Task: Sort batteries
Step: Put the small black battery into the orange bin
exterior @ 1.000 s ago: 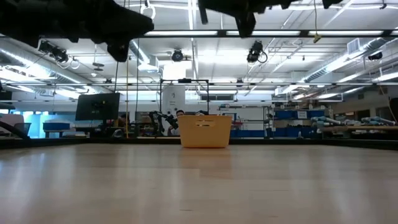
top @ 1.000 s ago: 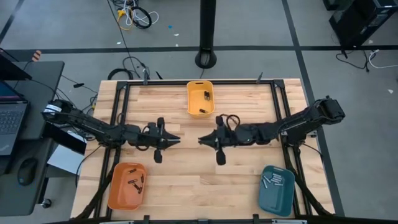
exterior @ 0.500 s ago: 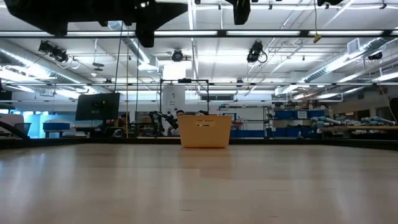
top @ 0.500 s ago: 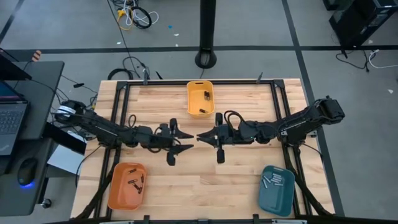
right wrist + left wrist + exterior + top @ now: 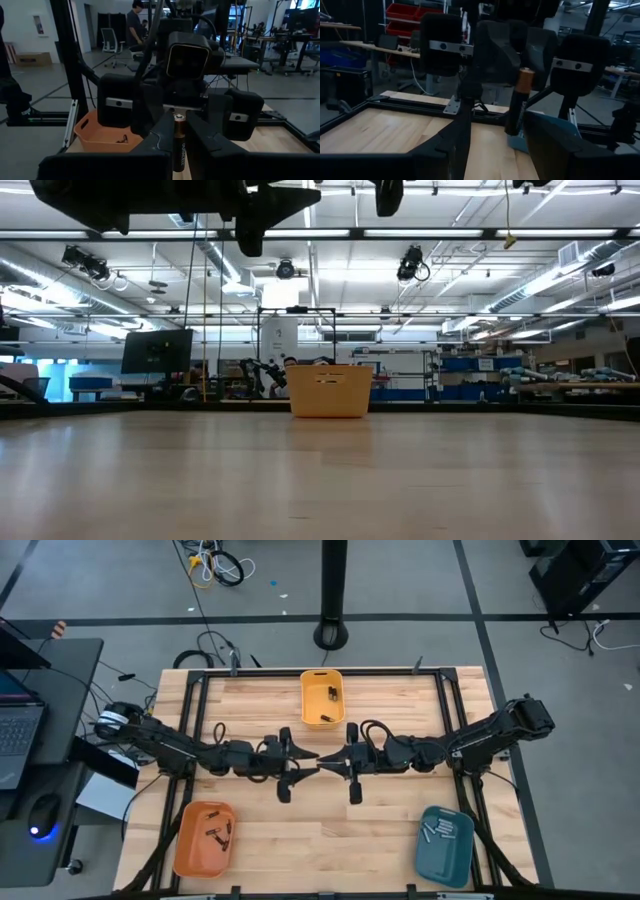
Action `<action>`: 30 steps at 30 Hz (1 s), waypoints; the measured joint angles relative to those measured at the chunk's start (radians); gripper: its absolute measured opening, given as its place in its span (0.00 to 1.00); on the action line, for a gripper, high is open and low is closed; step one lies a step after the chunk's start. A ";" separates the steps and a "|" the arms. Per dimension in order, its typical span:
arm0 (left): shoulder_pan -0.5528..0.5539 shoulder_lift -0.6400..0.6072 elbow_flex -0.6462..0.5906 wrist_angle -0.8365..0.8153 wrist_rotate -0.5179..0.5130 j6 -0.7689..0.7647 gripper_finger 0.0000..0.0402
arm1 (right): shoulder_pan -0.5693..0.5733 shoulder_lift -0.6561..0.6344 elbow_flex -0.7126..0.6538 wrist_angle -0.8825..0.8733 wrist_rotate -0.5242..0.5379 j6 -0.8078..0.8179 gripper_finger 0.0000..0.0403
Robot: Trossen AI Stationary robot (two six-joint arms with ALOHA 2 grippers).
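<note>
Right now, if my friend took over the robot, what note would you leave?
Right claw: shut on one battery, high above mid-table.
Left claw: open on either side of that battery, not gripping.
Done: dark batteries in the orange bin, pale ones in the teal bin.
Left: probably pass the held battery over; leftover batteries wait in the yellow bin.

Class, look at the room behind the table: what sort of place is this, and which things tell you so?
Most likely a robotics lab or workshop: a wooden table in a metal frame carries two robot arms, a desk with a laptop stands beside it, and rows of ceiling strip lights hang over more workbenches behind.
</note>
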 joint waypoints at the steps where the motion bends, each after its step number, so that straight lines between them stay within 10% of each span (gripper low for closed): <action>1: 0.000 0.000 0.000 0.000 0.008 0.001 0.47 | 0.000 0.000 0.000 0.001 0.000 0.000 0.08; 30: 0.000 0.089 0.088 -0.009 0.061 0.152 0.08 | 0.000 0.004 0.000 0.015 0.000 -0.024 0.09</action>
